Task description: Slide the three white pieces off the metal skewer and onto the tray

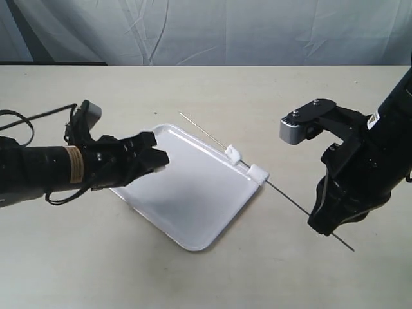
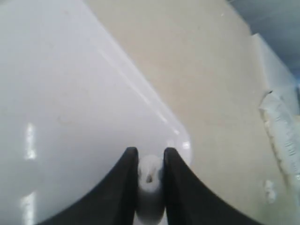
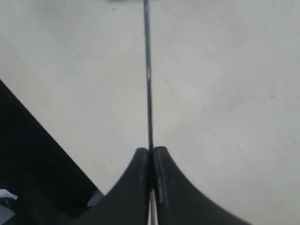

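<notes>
A pale beige tabletop (image 1: 77, 257) stretches before a creased grey-white cloth backdrop (image 1: 257, 26).

In the exterior view, the tray (image 1: 187, 199) lies at the centre, turned cornerwise like a diamond. The skewer (image 1: 293, 203) runs from 11 o'clock towards 4 o'clock, along the tray's 1 o'clock edge. One white piece (image 1: 233, 153) and a second white piece (image 1: 258, 172) sit threaded on it, near each other, just by the tray's 3 o'clock corner. The left gripper (image 1: 158, 153) hangs over the tray's 10 o'clock edge. The right gripper (image 1: 320, 225) is at 4 o'clock from the tray, apart from it, where the skewer's lower stretch passes.

In the left wrist view, the left gripper (image 2: 150, 154) has its black jaws clenched on a third white piece (image 2: 150, 180), which shows a small dark hole in its end. The tray's glossy surface (image 2: 56, 93) lies below, its rounded corner close by and bare tabletop (image 2: 211, 93) past the rim.

In the right wrist view, the right gripper (image 3: 152, 152) has its jaws pinched tight on the skewer (image 3: 148, 84), which runs straight away from them above the tabletop (image 3: 225, 93).
</notes>
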`<state>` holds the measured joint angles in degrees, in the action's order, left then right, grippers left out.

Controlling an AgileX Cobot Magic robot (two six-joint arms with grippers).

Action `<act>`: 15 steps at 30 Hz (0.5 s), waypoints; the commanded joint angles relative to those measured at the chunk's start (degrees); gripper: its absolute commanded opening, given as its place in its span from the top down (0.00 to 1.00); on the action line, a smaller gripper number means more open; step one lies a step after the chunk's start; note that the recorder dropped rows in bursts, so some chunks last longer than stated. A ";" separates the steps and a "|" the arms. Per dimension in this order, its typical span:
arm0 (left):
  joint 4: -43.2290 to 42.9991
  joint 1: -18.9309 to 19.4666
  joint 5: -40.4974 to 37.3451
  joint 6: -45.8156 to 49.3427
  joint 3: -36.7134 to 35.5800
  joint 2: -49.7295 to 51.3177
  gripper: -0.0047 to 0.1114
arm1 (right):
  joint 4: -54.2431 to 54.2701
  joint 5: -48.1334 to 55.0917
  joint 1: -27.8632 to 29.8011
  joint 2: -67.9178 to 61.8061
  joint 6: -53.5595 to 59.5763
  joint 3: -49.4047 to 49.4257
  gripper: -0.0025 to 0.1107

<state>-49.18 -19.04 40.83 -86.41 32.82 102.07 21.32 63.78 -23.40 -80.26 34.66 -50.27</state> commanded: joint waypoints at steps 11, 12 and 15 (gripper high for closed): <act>2.23 -3.44 17.53 4.98 2.67 5.41 0.61 | -0.10 -5.67 -0.07 0.60 -6.04 0.20 0.98; 1.44 -3.44 19.94 3.97 2.67 5.28 0.61 | -0.10 -5.67 -0.07 0.60 -6.04 0.20 0.98; 0.95 -3.44 29.14 -0.21 2.67 5.28 0.61 | 0.04 -5.21 -0.07 0.60 -6.16 0.20 0.98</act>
<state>-47.90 -22.24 65.42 -84.21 35.43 107.88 21.32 58.61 -23.40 -80.04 28.68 -50.27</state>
